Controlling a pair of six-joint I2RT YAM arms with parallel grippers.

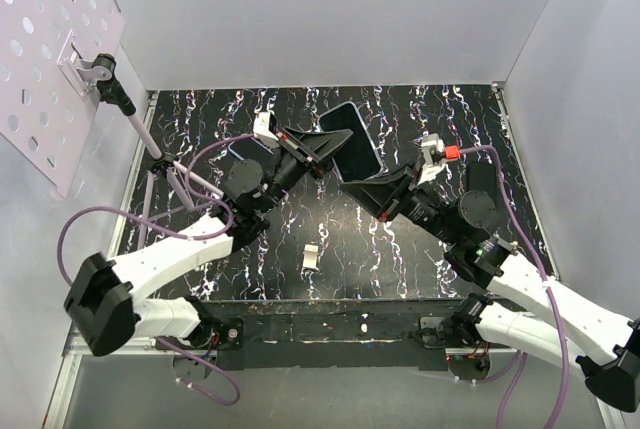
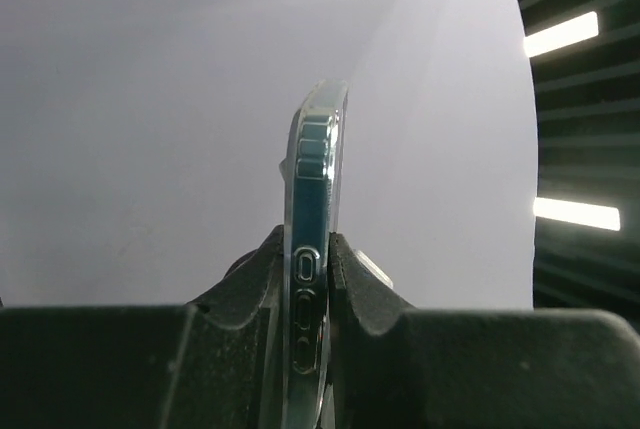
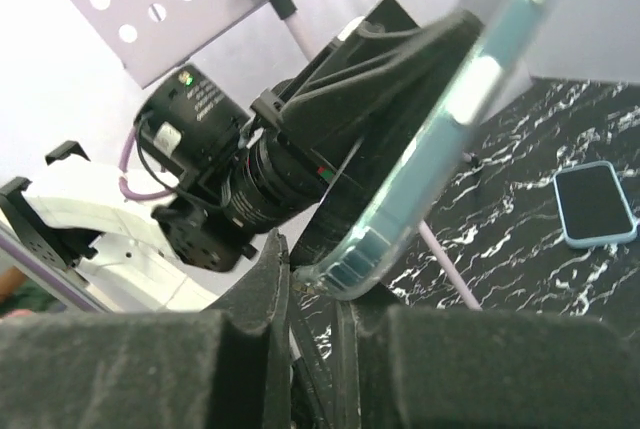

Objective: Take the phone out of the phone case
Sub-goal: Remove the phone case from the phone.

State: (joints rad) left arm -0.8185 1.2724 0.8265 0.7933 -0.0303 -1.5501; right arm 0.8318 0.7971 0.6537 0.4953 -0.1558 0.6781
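A dark phone in a clear case (image 1: 352,139) hangs in the air over the middle of the table, held between both grippers. My left gripper (image 1: 322,152) is shut on its left edge. In the left wrist view the phone (image 2: 315,179) stands edge-on, and the gripper (image 2: 312,249) clamps it at the side buttons. My right gripper (image 1: 378,189) holds its lower right end. In the right wrist view the clear case's corner (image 3: 345,269) sits between that gripper's nearly closed fingers (image 3: 270,269), and the phone (image 3: 450,129) slants up to the right.
A second phone in a light blue case (image 3: 595,204) lies flat on the black marbled table (image 1: 420,109). A small white piece (image 1: 312,257) lies near the front edge. A perforated panel (image 1: 45,59) on a stand with a pink rod (image 1: 150,144) is at the left. White walls enclose the table.
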